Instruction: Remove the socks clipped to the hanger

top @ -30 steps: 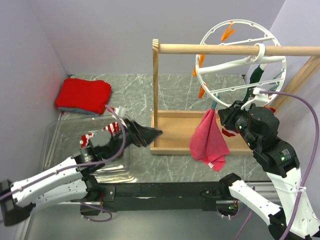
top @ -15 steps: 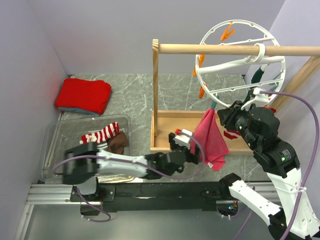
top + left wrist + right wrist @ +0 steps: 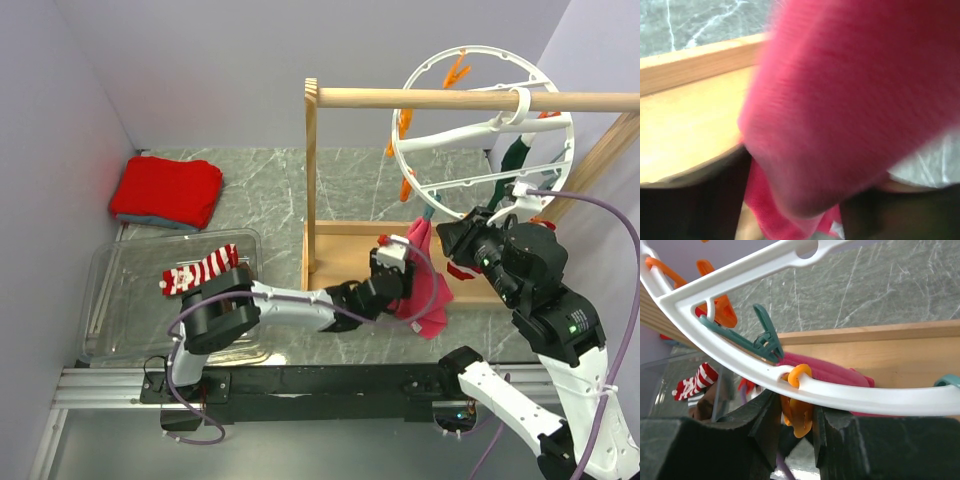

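Observation:
The white ring hanger [image 3: 432, 190] hangs by its hook from the wooden rail. In the right wrist view my right gripper [image 3: 798, 416] is shut on an orange clip [image 3: 801, 412] under the hanger's rim [image 3: 865, 395]. From above, the right gripper [image 3: 468, 232] sits at the ring's lower edge. A dark green sock [image 3: 515, 155] hangs at the ring's far side. One red-and-white striped sock [image 3: 203, 268] lies in the clear bin. My left gripper [image 3: 405, 275] is stretched out to the pink cloth [image 3: 428, 285], and its dark fingers [image 3: 695, 210] stand apart with the blurred cloth [image 3: 850, 100] between them.
A teal clip [image 3: 765, 340] pins the pink cloth to the ring. The wooden rail frame [image 3: 420, 98] has a tray-like base [image 3: 340, 270]. The clear bin [image 3: 110, 290] stands at the near left. A folded red cloth [image 3: 167, 192] lies behind it.
My left arm has swung from the bin across to the right and now reaches the pink cloth. The striped sock stays in the bin. The right gripper has held its place on the clip.

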Available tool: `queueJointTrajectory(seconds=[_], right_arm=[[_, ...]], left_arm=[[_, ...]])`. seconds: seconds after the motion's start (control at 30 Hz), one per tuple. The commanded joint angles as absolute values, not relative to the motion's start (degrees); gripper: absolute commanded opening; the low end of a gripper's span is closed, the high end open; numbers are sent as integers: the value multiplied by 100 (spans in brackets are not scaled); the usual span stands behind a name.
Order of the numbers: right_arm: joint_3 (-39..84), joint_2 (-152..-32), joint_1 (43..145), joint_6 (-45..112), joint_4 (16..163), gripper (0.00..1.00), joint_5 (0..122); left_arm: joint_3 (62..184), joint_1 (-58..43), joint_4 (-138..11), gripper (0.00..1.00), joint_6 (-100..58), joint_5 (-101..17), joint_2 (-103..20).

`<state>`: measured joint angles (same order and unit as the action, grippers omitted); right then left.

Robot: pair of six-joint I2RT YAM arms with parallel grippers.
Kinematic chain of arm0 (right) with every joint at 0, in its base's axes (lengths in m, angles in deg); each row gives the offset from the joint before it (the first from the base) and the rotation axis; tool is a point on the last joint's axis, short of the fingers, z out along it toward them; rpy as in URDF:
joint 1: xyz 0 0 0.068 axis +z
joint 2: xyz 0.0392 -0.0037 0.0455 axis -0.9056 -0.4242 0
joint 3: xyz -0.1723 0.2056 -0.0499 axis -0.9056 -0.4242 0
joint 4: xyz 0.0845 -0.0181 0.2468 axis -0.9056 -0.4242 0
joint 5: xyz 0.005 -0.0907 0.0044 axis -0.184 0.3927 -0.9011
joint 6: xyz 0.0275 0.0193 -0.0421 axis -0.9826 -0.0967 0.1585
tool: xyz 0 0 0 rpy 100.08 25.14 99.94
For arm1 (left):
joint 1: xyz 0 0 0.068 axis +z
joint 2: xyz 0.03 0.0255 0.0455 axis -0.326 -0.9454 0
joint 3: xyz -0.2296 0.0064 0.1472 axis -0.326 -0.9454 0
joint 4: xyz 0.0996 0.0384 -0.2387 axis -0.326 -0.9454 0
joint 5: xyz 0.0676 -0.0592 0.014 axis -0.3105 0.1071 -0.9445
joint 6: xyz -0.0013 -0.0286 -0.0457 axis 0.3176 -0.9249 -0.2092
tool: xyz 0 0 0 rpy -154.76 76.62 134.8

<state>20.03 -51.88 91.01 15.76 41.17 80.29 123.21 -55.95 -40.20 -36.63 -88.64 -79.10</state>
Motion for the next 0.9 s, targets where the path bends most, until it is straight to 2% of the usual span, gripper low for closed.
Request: queueJointTrajectory(seconds=[0.0, 0.03, 0.07, 0.1, 0.13, 0.17, 0.2, 0.5, 0.7, 0.87], right_arm=[[1896, -5107, 9136, 1612, 4006, 41, 7832], [1887, -5098, 9118, 1621, 3998, 57, 7841], [1878, -5090, 9127, 1630, 3971, 64, 7876], [1878, -5090, 9127, 1630, 3962, 72, 7876], [1887, -5090, 9127, 1630, 3936, 84, 7867], [1904, -5090, 9127, 1630, 3918, 90, 7867], [1922, -5090, 9136, 1630, 3901, 98, 7859], [2370, -4897, 9127, 1656, 3392, 100, 8148], [2950, -4844, 9118, 1700, 2952, 100, 8324], [3477, -4782, 9127, 1761, 2662, 100, 8351]], left_arm=[[12534, -5095, -4108, 48, -4050, -8417, -7678], [12543, -5032, -4222, 42, -4068, -8461, -7624], [12586, -4980, -4476, 26, -4085, -8705, -7563], [12622, -4875, -4644, 17, -4077, -8838, -7467], [12674, -4821, -4811, 11, -4094, -8961, -7422], [12770, -4760, -4960, 1, -4103, -9206, -7378], [12806, -4655, -5231, 1, -4094, -9295, -7265], [12622, -3961, -5436, 2, -3673, -9367, -6640], [12956, -3643, -6174, 2, -3550, -8918, -6902], [12851, -3634, -6096, 1, -3374, -8874, -6903]])
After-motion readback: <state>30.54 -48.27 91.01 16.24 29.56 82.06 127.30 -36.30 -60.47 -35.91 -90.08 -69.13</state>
